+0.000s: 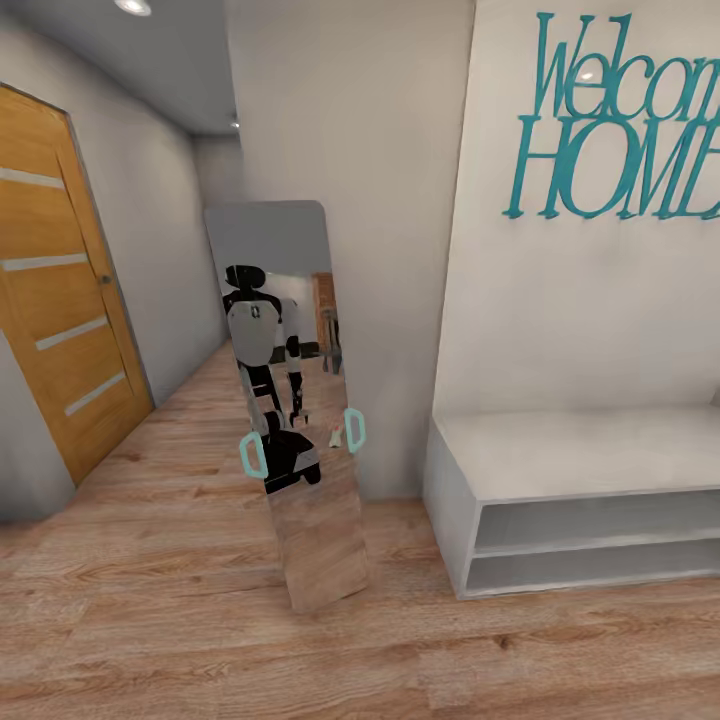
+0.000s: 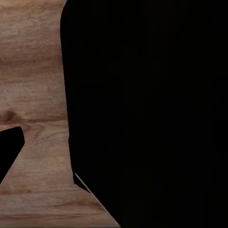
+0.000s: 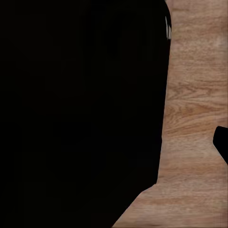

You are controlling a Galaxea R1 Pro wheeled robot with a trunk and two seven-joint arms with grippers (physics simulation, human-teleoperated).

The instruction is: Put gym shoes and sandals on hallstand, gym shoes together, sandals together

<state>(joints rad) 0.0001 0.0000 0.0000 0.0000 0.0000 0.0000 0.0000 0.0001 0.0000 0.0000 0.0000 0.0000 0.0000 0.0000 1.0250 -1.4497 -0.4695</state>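
The hallstand (image 1: 580, 450) is a low light-grey bench with two open shelves, standing against the right wall; its top and both shelves are bare. The gym shoes and the sandals are out of view. The corridor floor (image 1: 200, 620) of wood-grain planks spreads in front of me. Both wrist views look down at floor planks (image 2: 33, 71) (image 3: 194, 118) past a large black part of my own body. A small dark wedge (image 2: 9, 147) shows at the edge of the left wrist view and another (image 3: 221, 142) in the right wrist view; neither tells how the jaws stand.
A tall mirror (image 1: 285, 400) leans against the wall corner left of the hallstand and reflects my black body. A wooden door (image 1: 60, 300) is on the left wall. The corridor runs back between door and mirror. Teal lettering (image 1: 620, 120) hangs above the hallstand.
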